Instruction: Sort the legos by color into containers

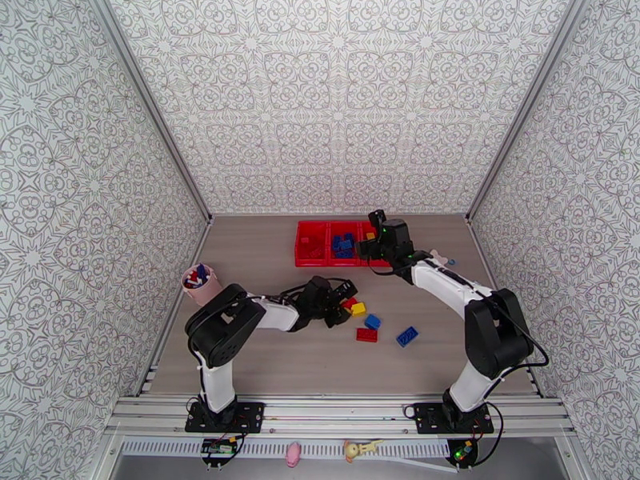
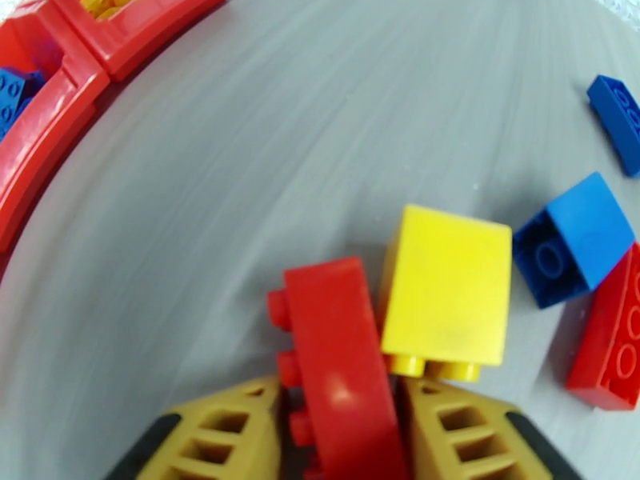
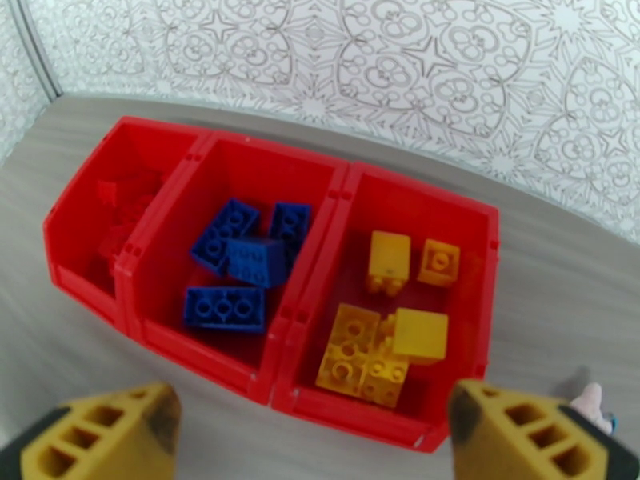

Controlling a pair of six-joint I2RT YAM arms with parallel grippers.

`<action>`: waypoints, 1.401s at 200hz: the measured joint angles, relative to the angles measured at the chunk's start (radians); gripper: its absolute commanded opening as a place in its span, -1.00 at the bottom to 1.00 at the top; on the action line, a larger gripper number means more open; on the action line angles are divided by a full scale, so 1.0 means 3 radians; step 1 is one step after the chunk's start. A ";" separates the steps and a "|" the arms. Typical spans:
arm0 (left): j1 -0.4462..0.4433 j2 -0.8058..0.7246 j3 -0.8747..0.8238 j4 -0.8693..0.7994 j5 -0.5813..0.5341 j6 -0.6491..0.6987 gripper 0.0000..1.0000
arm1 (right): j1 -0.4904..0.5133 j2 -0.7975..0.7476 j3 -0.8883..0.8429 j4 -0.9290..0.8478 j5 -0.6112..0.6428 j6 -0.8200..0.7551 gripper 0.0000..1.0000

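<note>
Fingers [image 2: 232,426] of left end effector [image 2: 340,384] around red lego [image 2: 332,314], yellow lego [image 2: 446,298] touching beside

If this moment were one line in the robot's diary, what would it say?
left gripper: shut on red brick beside yellow brick | right gripper: open, empty, above bins | other bricks loose on table

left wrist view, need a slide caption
Left gripper clamps a red brick on edge beside a yellow brick, blue brick to the right, bins upper left.
</note>
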 measured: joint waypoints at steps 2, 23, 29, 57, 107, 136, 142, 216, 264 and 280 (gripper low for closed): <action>0.0004 0.0000 0.0000 -0.0001 0.0003 0.0014 -0.39 | 0.0000 -0.0001 -0.0003 -0.0001 0.0000 -0.0001 0.83; 0.0022 0.0000 -0.0001 0.0001 0.0015 0.0011 -0.48 | -0.0006 -0.0001 -0.0011 -0.0001 -0.0014 0.0001 0.82; 0.0024 0.0000 -0.0001 0.0001 0.0014 0.0009 -0.50 | -0.0009 -0.0001 -0.0011 -0.0001 -0.0017 0.0001 0.83; 0.0028 -0.0052 -0.0071 0.0028 0.0008 0.0008 -0.52 | -0.0013 -0.0006 -0.0013 -0.0003 -0.0051 0.0024 0.84; 0.0031 -0.0473 -0.0402 0.0140 -0.0137 -0.0017 -0.57 | -0.0015 -0.0146 -0.0112 -0.0017 -0.0243 -0.0003 0.94; 0.0078 -0.0765 -0.0547 0.0292 -0.0287 -0.0072 -0.57 | -0.0015 -0.0267 -0.0233 -0.0027 -0.0437 -0.0066 0.99; 0.0097 -0.0807 -0.0558 0.0320 -0.0313 -0.0083 -0.57 | -0.0015 -0.0280 -0.0242 -0.0027 -0.0478 -0.0076 0.99; 0.0407 -0.0665 -0.0268 0.0772 -0.0815 -0.0352 -0.64 | -0.0018 -0.0356 -0.0448 0.0116 -0.0771 0.0014 0.99; 0.0580 -0.0383 0.0398 0.0646 -0.1183 -0.0657 -0.64 | -0.0027 -0.0385 -0.0470 0.0125 -0.0773 0.0025 0.99; 0.0655 -0.0303 0.0596 0.0528 -0.1253 -0.0739 -0.64 | -0.0029 -0.0425 -0.0496 0.0125 -0.0772 0.0029 0.99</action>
